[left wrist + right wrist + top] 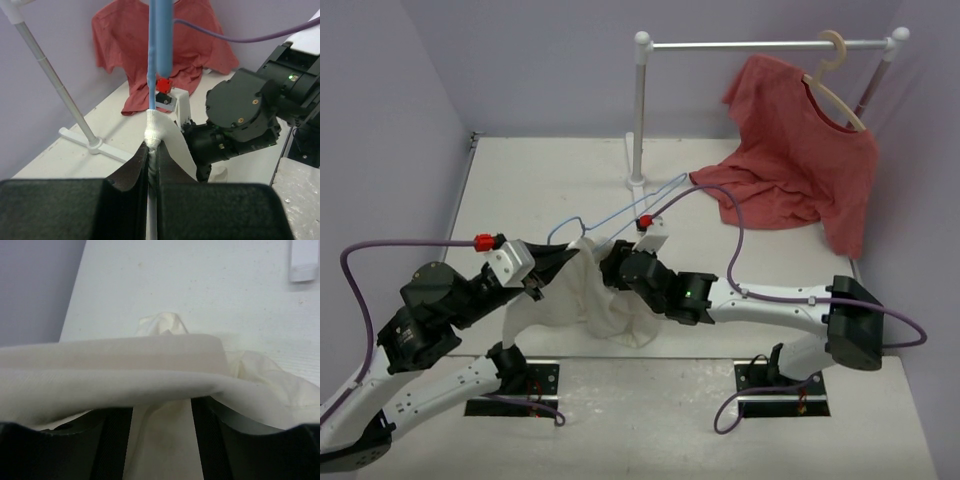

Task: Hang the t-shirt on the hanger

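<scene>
cream-white t-shirt, wrinkled and bunched, hangs raised above the near middle of the table. thin light-blue wire hanger sticks out of a gathered fold of it, slanting toward the back.

The left gripper pinches the shirt and the blue hanger together. The hanger slants toward the back. A red shirt lies behind.

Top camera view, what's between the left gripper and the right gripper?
The cream t-shirt, bunched and hanging, fills the gap between the left gripper and the right gripper. The top view shows it.
</scene>
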Action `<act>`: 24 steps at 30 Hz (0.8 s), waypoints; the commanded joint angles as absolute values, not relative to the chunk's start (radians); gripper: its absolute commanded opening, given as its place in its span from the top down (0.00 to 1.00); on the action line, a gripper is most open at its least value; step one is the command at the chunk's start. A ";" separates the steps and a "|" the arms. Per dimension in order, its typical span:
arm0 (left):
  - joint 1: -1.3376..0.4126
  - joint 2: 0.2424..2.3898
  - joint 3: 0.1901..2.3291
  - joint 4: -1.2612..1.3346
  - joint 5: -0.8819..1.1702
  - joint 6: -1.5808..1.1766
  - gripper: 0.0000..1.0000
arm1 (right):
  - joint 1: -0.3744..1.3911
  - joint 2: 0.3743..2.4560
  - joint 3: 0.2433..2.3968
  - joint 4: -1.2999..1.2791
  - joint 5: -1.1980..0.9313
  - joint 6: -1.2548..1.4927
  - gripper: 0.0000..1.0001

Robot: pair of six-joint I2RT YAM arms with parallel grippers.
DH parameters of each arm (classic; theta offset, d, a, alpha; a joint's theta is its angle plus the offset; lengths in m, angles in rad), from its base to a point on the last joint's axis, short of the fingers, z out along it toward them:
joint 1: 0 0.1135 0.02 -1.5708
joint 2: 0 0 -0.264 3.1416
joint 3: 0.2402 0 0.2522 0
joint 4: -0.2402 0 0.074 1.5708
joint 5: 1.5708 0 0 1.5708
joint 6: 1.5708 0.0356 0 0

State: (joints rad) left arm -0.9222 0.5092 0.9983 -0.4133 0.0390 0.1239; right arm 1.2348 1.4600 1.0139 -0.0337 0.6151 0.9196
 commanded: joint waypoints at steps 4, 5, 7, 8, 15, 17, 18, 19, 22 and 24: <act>-0.919 0.485 1.045 -0.364 0.055 0.097 1.00 | 1.215 1.497 1.029 -0.140 0.723 0.991 0.85; -0.919 0.480 1.037 -0.357 0.055 0.094 1.00 | 1.215 1.476 1.002 -0.141 0.743 1.011 0.97; -0.919 0.476 1.026 -0.356 0.054 0.095 1.00 | 1.212 1.422 0.955 -0.140 0.760 1.030 1.00; -0.919 0.476 1.023 -0.356 0.049 0.095 1.00 | 1.211 1.398 0.950 -0.141 0.766 1.031 1.00; -0.919 0.492 1.025 -0.408 0.005 0.122 1.00 | 1.154 1.100 0.725 -0.147 0.789 1.037 1.00; -0.919 0.488 1.018 -0.413 0.008 0.127 1.00 | 1.128 1.018 0.675 -0.149 0.781 1.036 1.00; -0.919 0.486 1.011 -0.416 0.012 0.129 1.00 | 1.109 0.949 0.639 -0.150 0.772 1.031 1.00; -0.919 0.485 1.004 -0.419 0.015 0.130 1.00 | 1.096 0.902 0.618 -0.150 0.761 1.022 1.00; -0.919 0.489 0.981 -0.426 0.074 0.138 1.00 | 1.032 0.713 0.565 -0.150 0.710 0.890 1.00; -0.919 0.492 0.972 -0.424 0.117 0.146 1.00 | 0.988 0.650 0.570 -0.150 0.651 0.829 1.00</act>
State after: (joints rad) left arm -0.9222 0.4983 0.9771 -0.4848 0.0474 0.1164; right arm 1.0659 0.7859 0.5999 -0.1142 0.6582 0.9559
